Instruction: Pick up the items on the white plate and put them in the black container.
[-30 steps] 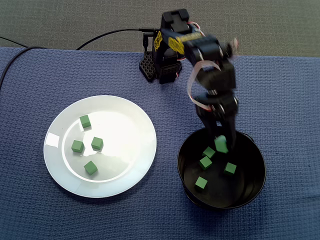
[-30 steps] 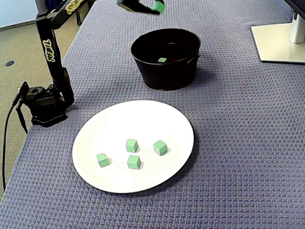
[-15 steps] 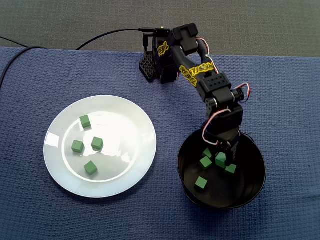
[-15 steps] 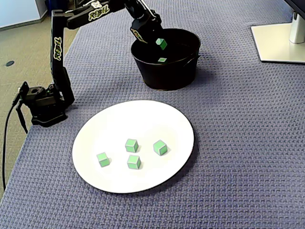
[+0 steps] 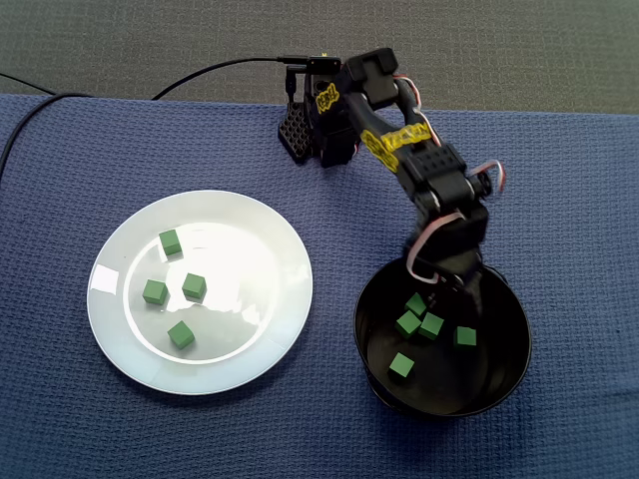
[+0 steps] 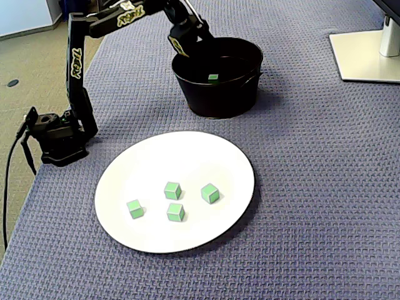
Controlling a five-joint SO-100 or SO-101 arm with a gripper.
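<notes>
The arm (image 5: 399,150) stretches from its base across the blue cloth (image 5: 559,180) and bends down, its gripper (image 5: 446,287) dipping just inside the far rim of the black bowl (image 5: 519,344). The fingers are black against black, so I cannot tell how far apart they are. Five green cubes (image 5: 431,325) lie in the bowl. Four cubes (image 5: 194,286) sit on the white plate (image 5: 270,329).

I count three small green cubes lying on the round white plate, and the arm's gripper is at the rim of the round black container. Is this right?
Not fully. The round white plate holds four small green cubes, not three; both fixed views show all four. The rest is right: the gripper is at the rim of the round black container.
</notes>
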